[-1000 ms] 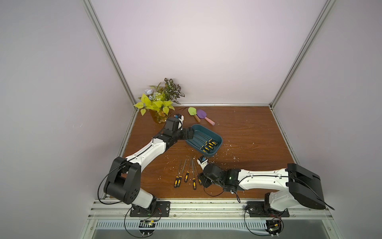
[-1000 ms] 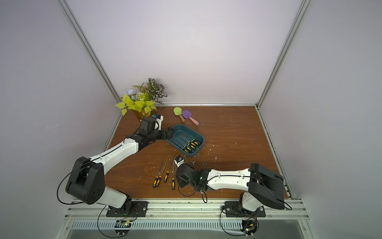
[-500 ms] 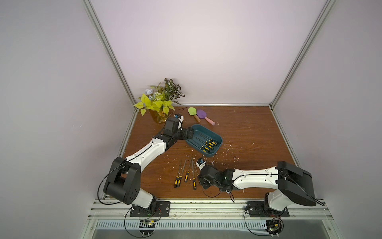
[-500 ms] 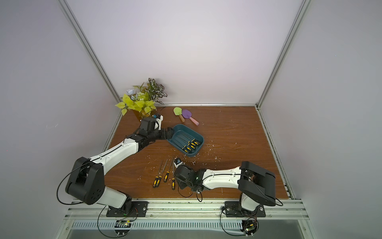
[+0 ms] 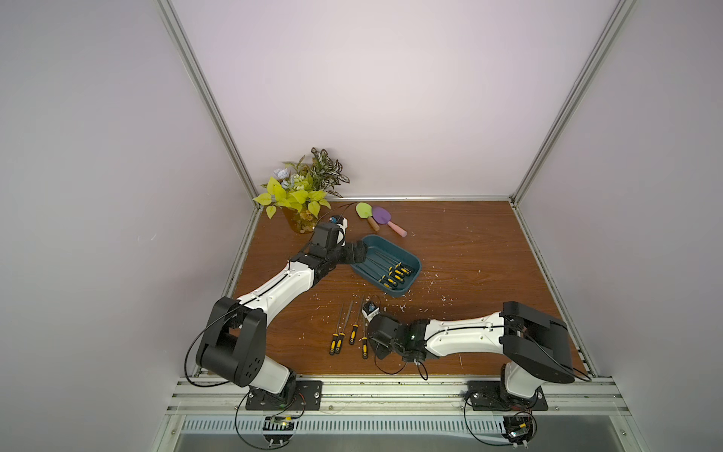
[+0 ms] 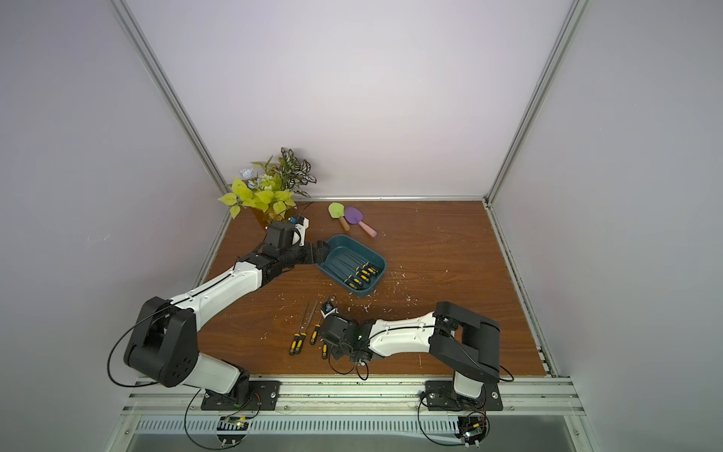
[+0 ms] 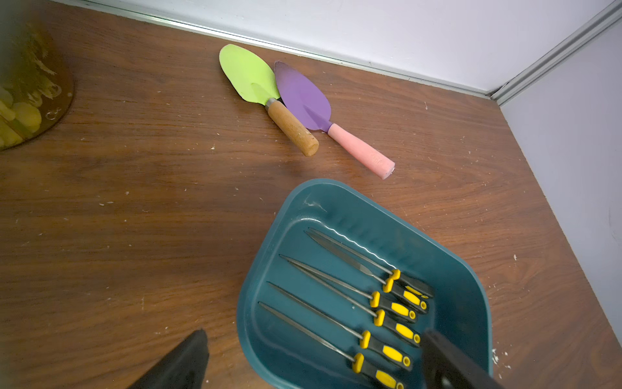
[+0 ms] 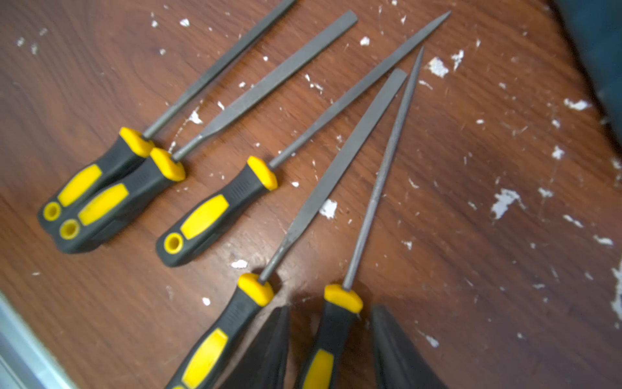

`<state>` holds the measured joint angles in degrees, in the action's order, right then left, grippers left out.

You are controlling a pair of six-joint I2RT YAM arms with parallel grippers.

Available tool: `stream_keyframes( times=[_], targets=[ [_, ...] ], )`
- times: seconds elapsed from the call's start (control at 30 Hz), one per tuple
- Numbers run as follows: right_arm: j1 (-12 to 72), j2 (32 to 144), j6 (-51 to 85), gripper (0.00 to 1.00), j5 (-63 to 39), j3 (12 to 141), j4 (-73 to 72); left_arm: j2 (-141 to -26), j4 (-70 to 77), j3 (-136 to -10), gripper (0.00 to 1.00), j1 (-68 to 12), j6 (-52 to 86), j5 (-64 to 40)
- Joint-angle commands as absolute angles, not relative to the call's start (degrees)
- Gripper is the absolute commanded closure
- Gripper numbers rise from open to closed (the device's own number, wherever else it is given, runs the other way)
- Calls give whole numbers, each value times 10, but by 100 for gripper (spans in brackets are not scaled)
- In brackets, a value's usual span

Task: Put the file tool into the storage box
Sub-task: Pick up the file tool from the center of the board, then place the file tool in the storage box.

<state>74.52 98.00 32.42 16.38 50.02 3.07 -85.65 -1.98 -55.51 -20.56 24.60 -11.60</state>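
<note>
The left arm (image 5: pixel 281 287) and right arm (image 5: pixel 465 336) share glossy white shells, each scored by a thin dark seam, between bulky matte black joint housings. A thin black cable (image 5: pixel 391 373) loops out just behind the right gripper (image 8: pixel 331 308); another hangs far back from the left gripper (image 7: pixel 313 333). Both grippers' fingers (image 8: pixel 266 350) are plain black wedges.

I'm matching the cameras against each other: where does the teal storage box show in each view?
Both top views: storage box mid-table, slanted.
Left wrist: close up, holding files.
Right wrist: only a blurred teal edge beyond the loose files' tips.
Shared landmark: the flecked wooden table.
</note>
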Motion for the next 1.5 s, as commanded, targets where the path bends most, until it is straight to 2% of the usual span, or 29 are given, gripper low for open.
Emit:
stream_keyframes(
  times=[0.0, 0.27, 0.4, 0.57, 0.73, 0.93, 1.2, 1.47],
  targets=[
    [748, 976, 330, 59, 190, 505, 60, -843, -27, -565, 0, -200, 239, -119],
    [750, 936, 311, 85, 203, 488, 63, -836, -25, -562, 0, -196, 249, -127],
    [749, 896, 287, 90, 214, 486, 77, -827, 26, -538, 1, -158, 289, -190],
    [748, 849, 260, 92, 231, 492, 97, -811, 65, -518, 0, -99, 322, -226],
    [736, 801, 222, 92, 256, 501, 96, -777, 67, -508, 1, -94, 312, -201],
    [649, 784, 149, 92, 207, 525, 85, -759, 74, -498, 0, -97, 306, -192],
    [516, 848, 24, 92, 97, 580, 53, -781, 46, -514, 1, -154, 277, -169],
    [448, 956, -45, 96, 82, 650, 60, -790, 42, -516, 1, -158, 276, -169]
  ],
)
